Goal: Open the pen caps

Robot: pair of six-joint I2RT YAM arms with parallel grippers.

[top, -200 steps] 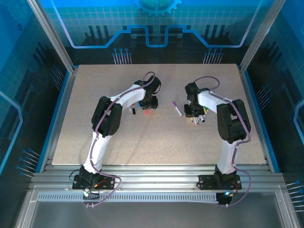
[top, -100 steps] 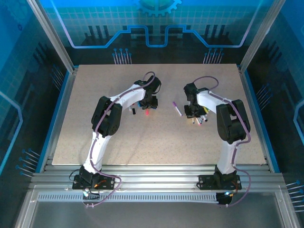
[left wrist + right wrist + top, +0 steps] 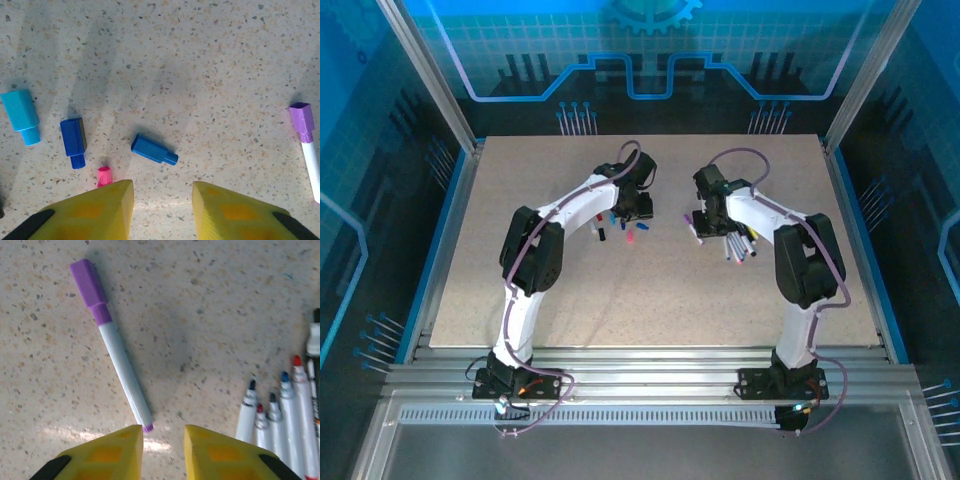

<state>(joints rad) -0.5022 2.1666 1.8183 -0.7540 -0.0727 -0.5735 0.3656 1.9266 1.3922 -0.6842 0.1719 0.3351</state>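
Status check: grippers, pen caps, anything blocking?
Left gripper: jaws open, empty, by loose caps. Right gripper: jaws open, at purple pen, cap on. Uncapped pens alongside.

Bright even light, soft shadows, sharp focus.

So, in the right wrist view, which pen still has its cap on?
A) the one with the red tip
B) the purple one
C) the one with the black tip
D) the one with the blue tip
B: the purple cap still sits on the end of its white pen, while the other pens to the right lie with bare tips showing.
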